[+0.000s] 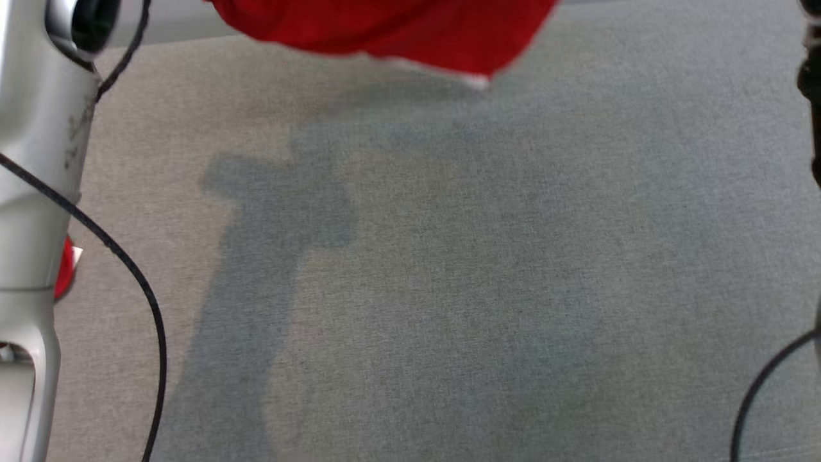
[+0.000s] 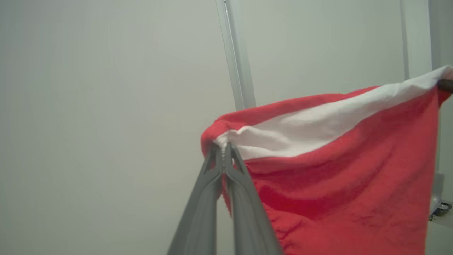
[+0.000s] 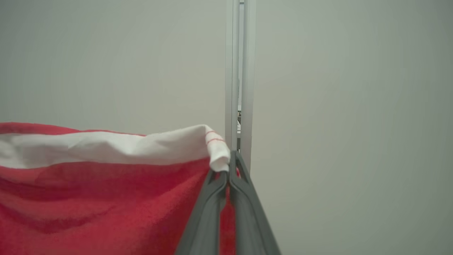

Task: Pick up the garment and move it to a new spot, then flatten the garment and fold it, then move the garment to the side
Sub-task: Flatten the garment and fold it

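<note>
Red garment (image 2: 347,184), white hem uppermost, pinched at frame centre by the left gripper (image 2: 223,150). The right gripper (image 3: 229,159) clamps its other corner, lower centre.

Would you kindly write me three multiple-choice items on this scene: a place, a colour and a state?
1. Where does the left gripper grip the garment? A. end of its band B. mid red panel C. nowhere
2. What colour is the band? A. blue B. white C. black
3. How is the right gripper? A. wide open B. shut on the garment C. shut on nothing
Answers: 1 A, it pinches the band's end; 2 B, white against red; 3 B, closed tight on the garment's corner.
</note>
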Robot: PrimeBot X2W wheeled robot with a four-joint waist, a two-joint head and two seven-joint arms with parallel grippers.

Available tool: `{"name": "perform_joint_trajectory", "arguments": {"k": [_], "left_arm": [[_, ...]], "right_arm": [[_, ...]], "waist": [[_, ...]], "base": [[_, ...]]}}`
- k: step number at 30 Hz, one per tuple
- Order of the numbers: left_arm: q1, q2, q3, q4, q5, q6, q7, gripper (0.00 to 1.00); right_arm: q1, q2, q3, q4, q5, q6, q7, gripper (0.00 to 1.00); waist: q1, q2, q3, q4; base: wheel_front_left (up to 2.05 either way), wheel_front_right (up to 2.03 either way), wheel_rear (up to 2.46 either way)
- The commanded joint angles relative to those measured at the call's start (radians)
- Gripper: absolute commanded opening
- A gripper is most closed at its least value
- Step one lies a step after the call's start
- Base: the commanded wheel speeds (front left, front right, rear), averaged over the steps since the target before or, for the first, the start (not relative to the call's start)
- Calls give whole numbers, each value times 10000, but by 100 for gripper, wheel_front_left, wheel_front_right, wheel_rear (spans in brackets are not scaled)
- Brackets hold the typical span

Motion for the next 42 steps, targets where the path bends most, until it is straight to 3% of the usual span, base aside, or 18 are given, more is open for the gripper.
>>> {"name": "perform_joint_trajectory", "arguments": {"k": [1, 9, 14, 17, 24, 29, 36, 42], "left_arm": [[-207, -28, 69, 306, -64, -63, -215, 0], [-1153, -467, -280, 3169, -105, -409, -1570, 0], [-263, -957, -8, 4015, -747, -497, -2044, 0], [627, -1215, 91, 3804, -842, -509, -2116, 0], [3652, -1608, 381, 1970, -603, -524, -2117, 0], [6192, -1629, 467, 637, -98, -515, -2112, 0], [8873, -1449, 285, -704, 229, -507, -2112, 0], [10888, -1063, 17, -1995, 120, -182, -1576, 0]], "right_arm": [[-227, 117, 87, 327, -104, -1, -255, 0], [-1694, 816, 531, 3554, -286, -3, -1610, 0], [-1135, 897, 1290, 4527, 6, -3, -1863, 0], [-364, 875, 1792, 4548, 485, -3, -2030, 0], [2405, 479, 2875, 3537, 1968, -3, -2243, 0], [5071, -277, 3505, 2107, 2925, -3, -2288, 0], [8376, -1085, 2859, -194, 3001, -3, -2286, 0], [10627, -1138, 2124, -1827, 2675, -3, -1865, 0]], "waist": [[0, 0, 150, -158], [0, 0, 809, -254], [0, 0, 1279, -29], [0, 0, 1428, 162], [0, 0, 1176, 304], [0, 0, 575, 382], [0, 0, -316, 383], [0, 0, -1050, 368]], "base": [[0, 0, 0], [0, 0, 0], [0, 0, 0], [0, 0, 0], [0, 0, 0], [0, 0, 0], [0, 0, 0], [0, 0, 0]]}}
